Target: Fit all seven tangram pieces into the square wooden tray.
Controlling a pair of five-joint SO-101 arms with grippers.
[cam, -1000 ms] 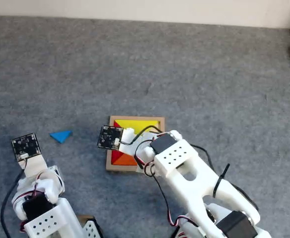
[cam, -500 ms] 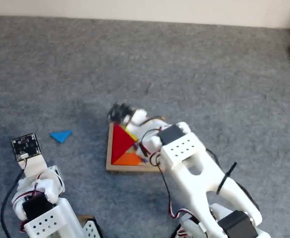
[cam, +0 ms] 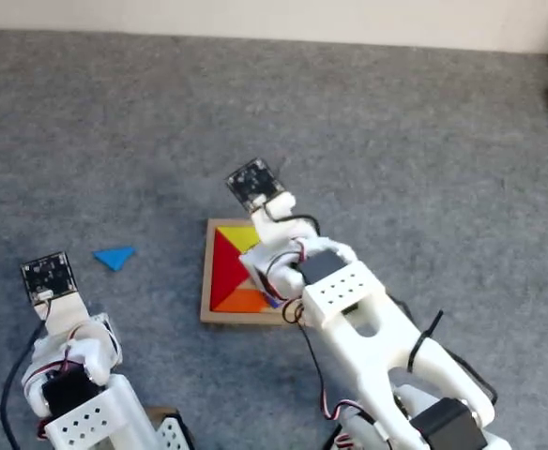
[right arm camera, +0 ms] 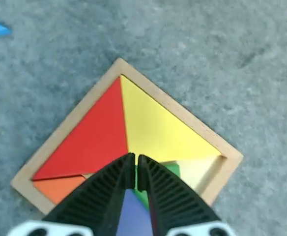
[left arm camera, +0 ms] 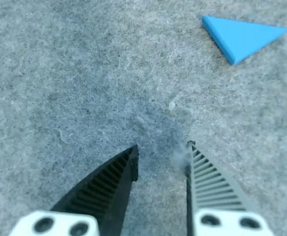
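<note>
1. Right arm (cam: 349,300) swung its wrist off the red triangle (cam: 225,267) toward the square wooden tray's (cam: 205,281) far edge; left arm (cam: 77,356) hasn't budged.
2. Right tool (right arm camera: 135,167) is pressed together above the tray's middle.
3. Left tool (left arm camera: 160,152) is spread over bare tabletop (left arm camera: 60,73), with the blue triangle (left arm camera: 242,35) near it, outside the tray.

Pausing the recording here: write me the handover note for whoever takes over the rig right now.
The left gripper is open and empty over the carpet, short of the blue triangle.
The right gripper is shut on nothing, above the wooden tray.
Done: red triangle, yellow triangle, orange piece, green piece and violet piece lie in the tray.
Left: fit the blue triangle, which lies on the carpet apart from the tray. The right gripper covers part of the tray, but I see a free slot beside the yellow triangle.
</note>
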